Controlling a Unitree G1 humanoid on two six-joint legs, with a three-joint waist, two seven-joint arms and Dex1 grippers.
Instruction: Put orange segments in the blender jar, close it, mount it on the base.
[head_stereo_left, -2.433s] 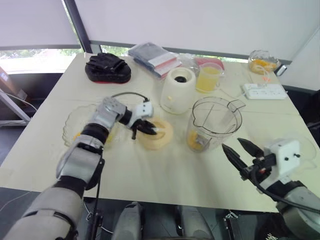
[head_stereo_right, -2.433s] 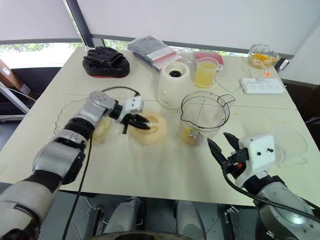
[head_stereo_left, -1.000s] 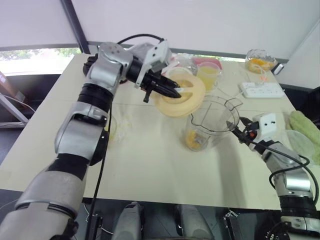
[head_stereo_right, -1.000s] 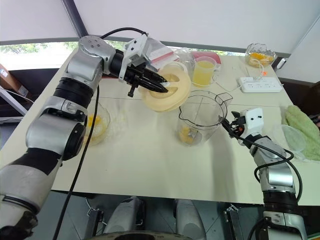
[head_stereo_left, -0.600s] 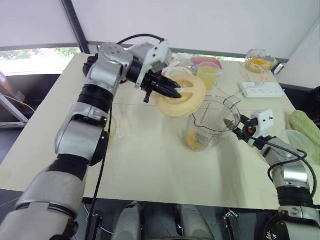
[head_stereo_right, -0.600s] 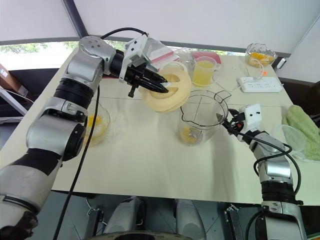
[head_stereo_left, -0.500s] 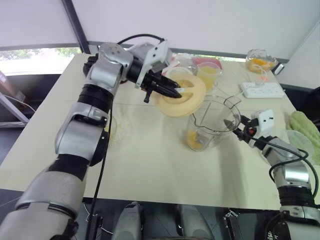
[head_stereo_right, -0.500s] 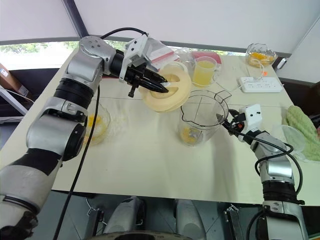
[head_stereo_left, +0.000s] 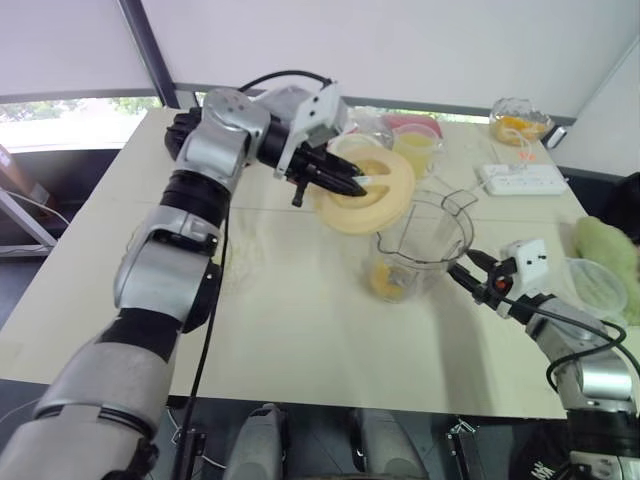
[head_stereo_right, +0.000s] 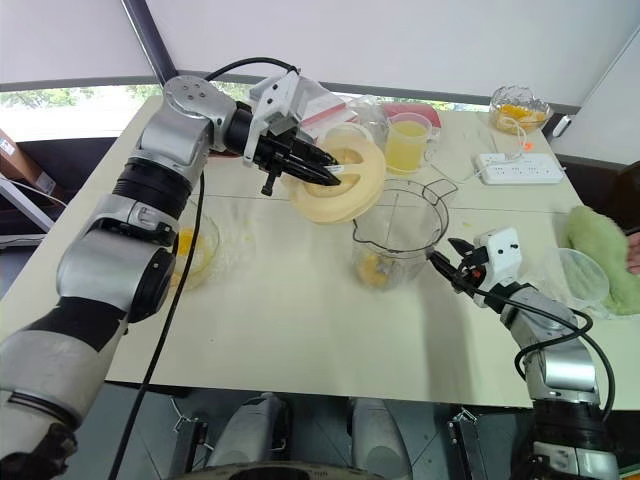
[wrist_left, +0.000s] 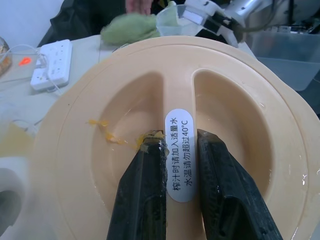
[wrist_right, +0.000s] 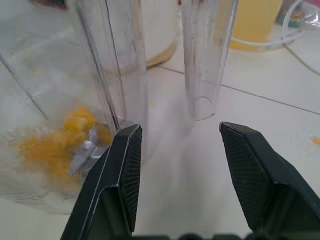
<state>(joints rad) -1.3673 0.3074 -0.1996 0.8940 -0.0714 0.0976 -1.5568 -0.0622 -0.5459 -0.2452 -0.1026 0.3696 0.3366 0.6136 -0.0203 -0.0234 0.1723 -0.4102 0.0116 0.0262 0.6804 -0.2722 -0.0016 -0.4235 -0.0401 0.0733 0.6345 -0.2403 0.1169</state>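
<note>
Both head views look forward and down from above the pale cream table (head_stereo_left: 300, 330), sharing almost all of its top. The left wrist view looks along the left gripper (wrist_left: 179, 141), very close on the round cream plastic lid (wrist_left: 95, 150). The right wrist view looks low along the tabletop past the right gripper (wrist_right: 181, 129), close to the clear plastic blender jar (wrist_right: 107, 65).

Here's the one label to read: a white oval sticker (wrist_left: 178, 150) on the centre bar of the cream blender lid (wrist_left: 75, 165). It's printed in black Chinese characters, two lines running lengthwise: 榨汁时请加入适量水, then 水温请勿超过40°C.
</note>
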